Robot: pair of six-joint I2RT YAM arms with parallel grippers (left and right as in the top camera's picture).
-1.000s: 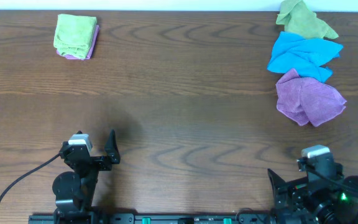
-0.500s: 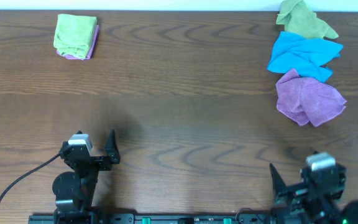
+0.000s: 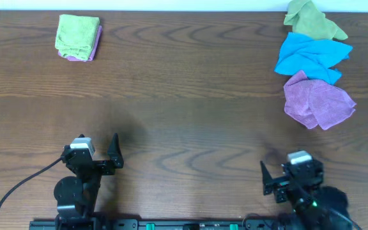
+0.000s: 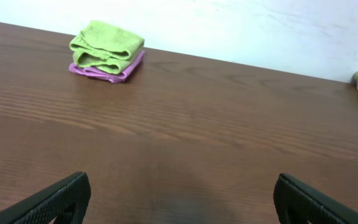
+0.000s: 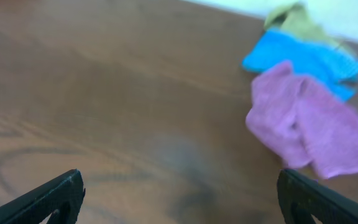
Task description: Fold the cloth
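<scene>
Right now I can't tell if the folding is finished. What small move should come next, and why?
Probably none on the cloth: it lies folded in a compact bundle on a folded purple cloth at the far left. The left gripper and right gripper are open, empty and near the front edge, so I'd just park the right arm there.

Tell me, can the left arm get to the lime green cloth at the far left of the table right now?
Probably yes. The left gripper has open, empty jaws, and only bare table lies between it and the lime green cloth, which sits folded on a purple cloth. It's a long stretch, though.
</scene>
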